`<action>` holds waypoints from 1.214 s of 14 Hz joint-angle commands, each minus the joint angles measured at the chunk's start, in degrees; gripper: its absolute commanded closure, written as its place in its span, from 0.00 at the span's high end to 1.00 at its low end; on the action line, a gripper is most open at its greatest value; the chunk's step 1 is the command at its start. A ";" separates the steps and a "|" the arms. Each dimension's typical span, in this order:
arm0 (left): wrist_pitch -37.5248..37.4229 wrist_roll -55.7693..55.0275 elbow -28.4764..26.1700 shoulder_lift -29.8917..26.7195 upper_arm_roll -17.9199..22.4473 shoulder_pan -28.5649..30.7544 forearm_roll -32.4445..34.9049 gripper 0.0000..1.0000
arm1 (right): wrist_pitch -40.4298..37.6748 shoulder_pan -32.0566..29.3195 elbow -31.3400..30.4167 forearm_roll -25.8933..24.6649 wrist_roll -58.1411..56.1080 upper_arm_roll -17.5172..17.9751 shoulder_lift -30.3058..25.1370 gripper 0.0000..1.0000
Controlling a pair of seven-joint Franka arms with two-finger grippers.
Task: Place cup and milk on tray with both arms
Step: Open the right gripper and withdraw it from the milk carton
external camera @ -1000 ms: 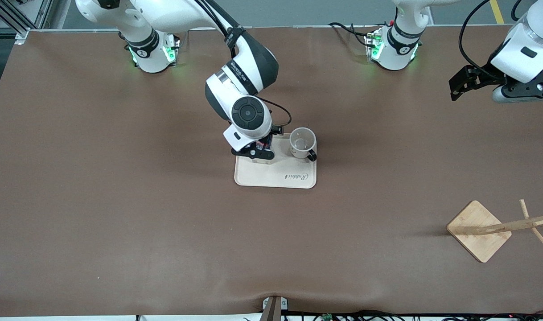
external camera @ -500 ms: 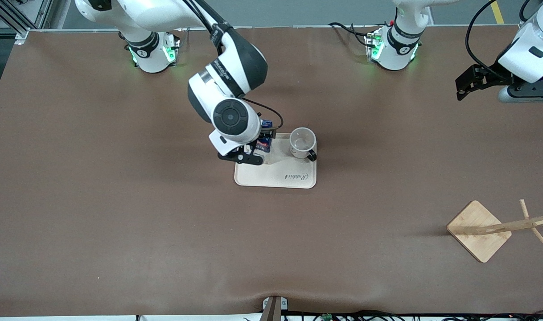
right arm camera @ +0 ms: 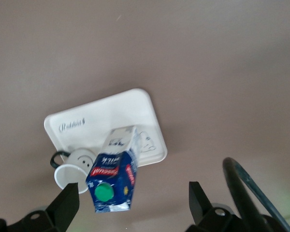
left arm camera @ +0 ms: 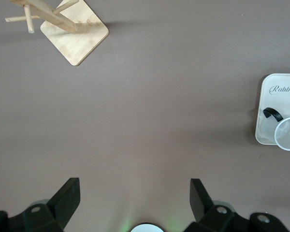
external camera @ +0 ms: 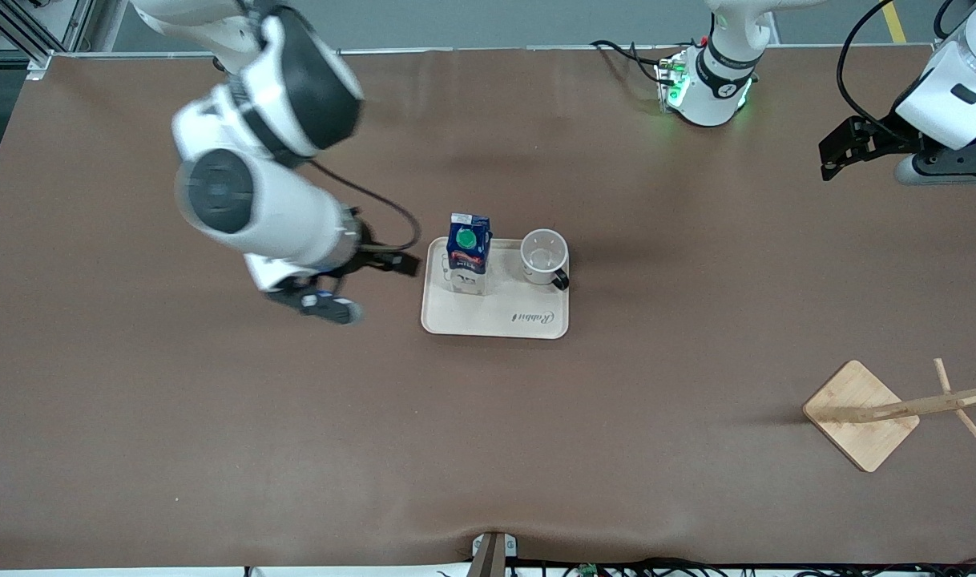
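The milk [external camera: 468,251] stands upright on the cream tray [external camera: 496,316], toward the right arm's end of it. The cup [external camera: 545,258] stands on the tray beside it, its handle toward the front camera. My right gripper [external camera: 356,282] is open and empty over the bare table, off the tray's edge at the right arm's end. The right wrist view shows the milk [right arm camera: 111,179], the cup [right arm camera: 75,169] and the tray [right arm camera: 121,111] ahead of the open right gripper [right arm camera: 135,203]. My left gripper [external camera: 840,152] waits, open and empty, high near the left arm's end; it [left arm camera: 134,193] sees the tray [left arm camera: 275,104] and the cup [left arm camera: 288,133].
A wooden stand with a square base [external camera: 861,413] and pegged pole sits near the front camera at the left arm's end; it also shows in the left wrist view [left arm camera: 75,34]. A black cable [right arm camera: 246,193] loops by the right gripper.
My right gripper let go of the milk and drew off the tray toward the right arm's end of the table. The milk now stands free. The left arm barely moved.
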 commanded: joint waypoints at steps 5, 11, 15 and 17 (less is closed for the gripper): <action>0.38 0.10 -0.40 -0.39 0.05 0.38 -1.28 1.00 | -14.17 -13.01 2.65 -13.09 -19.60 0.33 -8.07 1.00; 0.12 0.10 -0.31 -0.65 0.05 0.29 -1.28 1.00 | -7.61 -25.84 -12.00 -17.80 -39.30 0.42 -17.63 1.00; 0.03 0.10 -0.40 -0.83 0.05 0.38 -1.28 1.00 | -4.62 -27.09 -22.64 -18.50 -42.07 0.59 -29.75 1.00; 0.03 0.10 -0.40 -0.91 0.05 0.38 -1.28 1.00 | -2.18 -27.35 -30.27 -18.50 -42.50 0.50 -35.47 1.00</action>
